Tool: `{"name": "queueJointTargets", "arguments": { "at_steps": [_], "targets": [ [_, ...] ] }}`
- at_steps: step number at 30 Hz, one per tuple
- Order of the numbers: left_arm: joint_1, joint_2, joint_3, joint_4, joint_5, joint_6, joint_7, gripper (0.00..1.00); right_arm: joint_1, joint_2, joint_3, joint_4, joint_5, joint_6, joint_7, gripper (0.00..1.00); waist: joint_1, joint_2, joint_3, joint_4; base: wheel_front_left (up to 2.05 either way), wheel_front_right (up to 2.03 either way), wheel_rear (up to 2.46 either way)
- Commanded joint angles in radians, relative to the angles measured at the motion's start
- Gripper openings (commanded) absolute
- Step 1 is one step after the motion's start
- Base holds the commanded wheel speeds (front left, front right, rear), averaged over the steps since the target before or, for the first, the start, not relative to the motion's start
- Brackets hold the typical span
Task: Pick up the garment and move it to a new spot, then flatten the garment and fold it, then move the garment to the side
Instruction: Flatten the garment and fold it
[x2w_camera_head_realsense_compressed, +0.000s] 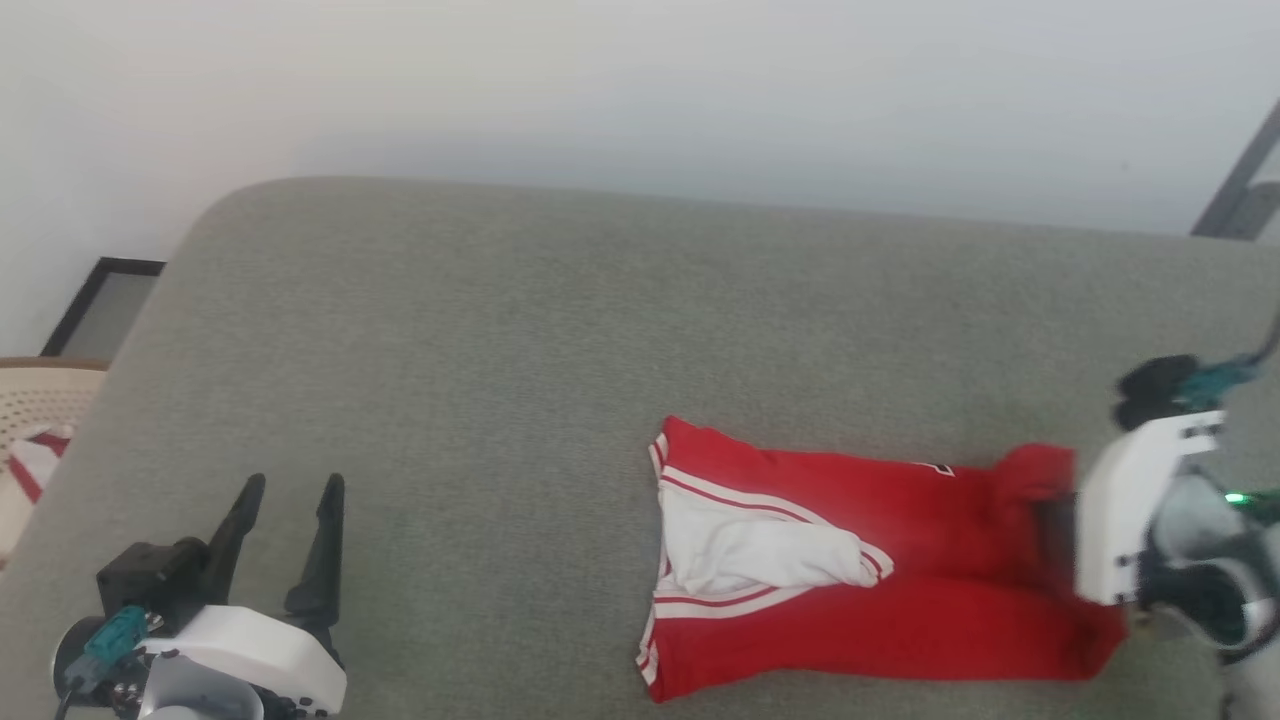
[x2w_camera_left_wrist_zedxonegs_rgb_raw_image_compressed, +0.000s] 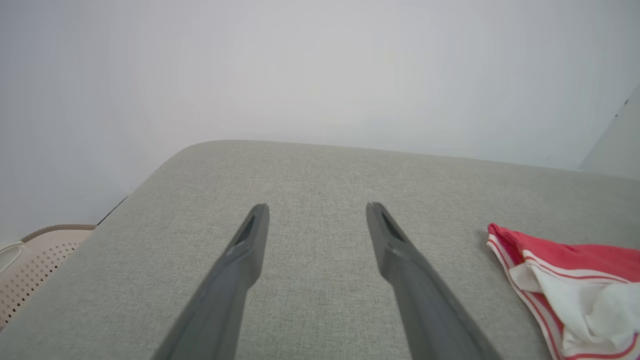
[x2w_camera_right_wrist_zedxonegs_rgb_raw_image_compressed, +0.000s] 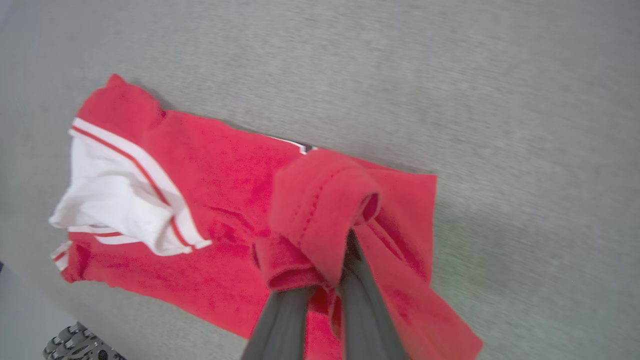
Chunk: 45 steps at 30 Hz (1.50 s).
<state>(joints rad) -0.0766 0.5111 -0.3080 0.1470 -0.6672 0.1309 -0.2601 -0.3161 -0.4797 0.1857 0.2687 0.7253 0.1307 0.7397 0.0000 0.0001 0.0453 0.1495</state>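
The garment (x2w_camera_head_realsense_compressed: 900, 590), red with a white sleeve and red-white striped trim, lies folded in a long strip on the grey cushioned surface (x2w_camera_head_realsense_compressed: 500, 350), right of centre. My right gripper (x2w_camera_head_realsense_compressed: 1052, 525) is at its right end, shut on a bunched red fold. In the right wrist view that fold of the garment (x2w_camera_right_wrist_zedxonegs_rgb_raw_image_compressed: 225, 200) wraps over the fingers (x2w_camera_right_wrist_zedxonegs_rgb_raw_image_compressed: 285, 320) and is raised off the surface. My left gripper (x2w_camera_head_realsense_compressed: 295, 482) rests at the lower left, open and holding nothing, well clear of the garment. In the left wrist view the left gripper (x2w_camera_left_wrist_zedxonegs_rgb_raw_image_compressed: 316, 207) points across bare fabric, with the garment (x2w_camera_left_wrist_zedxonegs_rgb_raw_image_compressed: 575, 270) to its right.
A beige perforated basket (x2w_camera_head_realsense_compressed: 40, 400) with a small red-and-white cloth (x2w_camera_head_realsense_compressed: 30, 465) stands past the surface's left edge; the basket (x2w_camera_left_wrist_zedxonegs_rgb_raw_image_compressed: 35, 255) also appears in the left wrist view. A dark frame (x2w_camera_head_realsense_compressed: 100, 300) leans by the wall. A dark metal bar (x2w_camera_head_realsense_compressed: 1240, 180) rises at the far right.
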Motion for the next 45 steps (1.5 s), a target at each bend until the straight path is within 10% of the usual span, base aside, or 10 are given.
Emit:
{"name": "queueJointTargets", "arguments": {
  "at_steps": [1,22,23,26,27,28,45],
  "targets": [
    [0.008,0.002,-0.004,0.002,0.007,-0.003,0.003,1.00,0.002,0.020,0.017,-0.015,-0.007,0.000,0.005,0.00,0.0000,-0.0001,-0.017,0.020,0.00,0.00,0.00],
    [-0.058,-0.021,-0.065,0.022,0.010,-0.036,0.037,1.00,-0.153,0.288,0.213,0.233,-0.110,0.000,-0.116,0.00,0.0000,-0.0001,-0.064,0.175,0.00,0.00,0.00],
    [-0.061,-0.021,-0.066,0.025,0.010,-0.038,0.037,1.00,-0.161,0.295,0.220,0.249,-0.109,0.000,-0.128,0.26,0.0000,-0.0001,-0.063,0.176,0.00,0.00,0.00],
    [-0.067,-0.025,-0.066,0.030,0.006,-0.036,0.033,1.00,-0.182,0.294,0.255,0.285,-0.105,0.000,-0.150,0.46,0.0000,-0.0001,-0.062,0.176,0.00,0.00,0.00],
    [-0.067,-0.026,-0.065,0.032,0.005,-0.037,0.032,1.00,-0.188,0.294,0.265,0.293,-0.098,0.000,-0.159,0.90,0.0000,-0.0001,-0.062,0.173,0.00,0.00,0.00],
    [-0.066,-0.026,-0.063,0.034,0.006,-0.036,0.030,1.00,-0.193,0.293,0.277,0.297,-0.090,0.000,-0.165,1.00,0.0000,-0.0001,-0.062,0.169,0.00,0.00,0.00],
    [-0.004,0.005,-0.023,0.028,-0.011,-0.024,0.010,1.00,-0.166,0.132,0.261,0.157,-0.039,0.000,-0.369,1.00,0.0000,-0.0001,-0.080,0.046,0.00,0.00,0.00]
  ]
}}
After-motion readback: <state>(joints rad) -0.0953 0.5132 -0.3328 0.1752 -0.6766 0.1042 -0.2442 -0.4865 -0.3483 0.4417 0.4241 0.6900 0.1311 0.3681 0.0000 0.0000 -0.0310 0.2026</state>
